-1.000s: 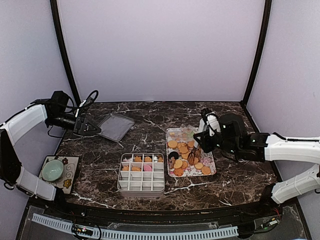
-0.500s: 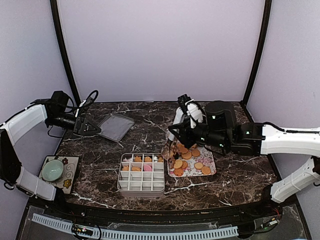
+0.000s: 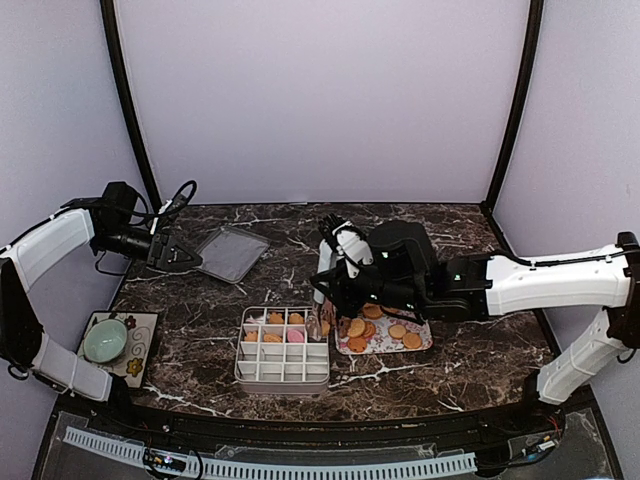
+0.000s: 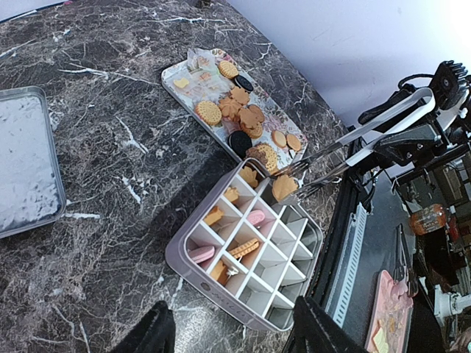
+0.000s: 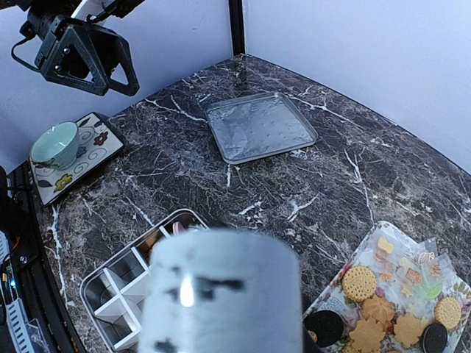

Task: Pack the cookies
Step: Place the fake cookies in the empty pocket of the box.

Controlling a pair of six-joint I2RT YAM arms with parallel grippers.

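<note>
Cookies [image 3: 375, 325] lie on the flower-patterned tray [image 4: 188, 73], mostly golden rounds and leaf shapes with a few black ones [image 4: 240, 140]. The white divided box [image 3: 283, 375] holds several cookies in its far cells [image 4: 246, 248]. My right gripper [image 3: 340, 270] is shut on metal tongs [image 4: 368, 132]. The tongs pinch one golden cookie [image 4: 284, 187] just above the box's corner nearest the tray. In the right wrist view the blurred tongs [image 5: 221, 294] hide the fingers. My left gripper [image 4: 235, 334] stands open and empty at the back left [image 3: 175, 255].
A square metal lid [image 3: 232, 253] lies at the back left beside the left gripper. A green cup [image 3: 105, 340] sits on a patterned coaster at the near left edge. The tray [image 3: 420, 345] lies directly right of the box.
My right arm has swung left from over the tray to the box's right corner, carrying the tongs and a cookie. The left arm has not moved.
</note>
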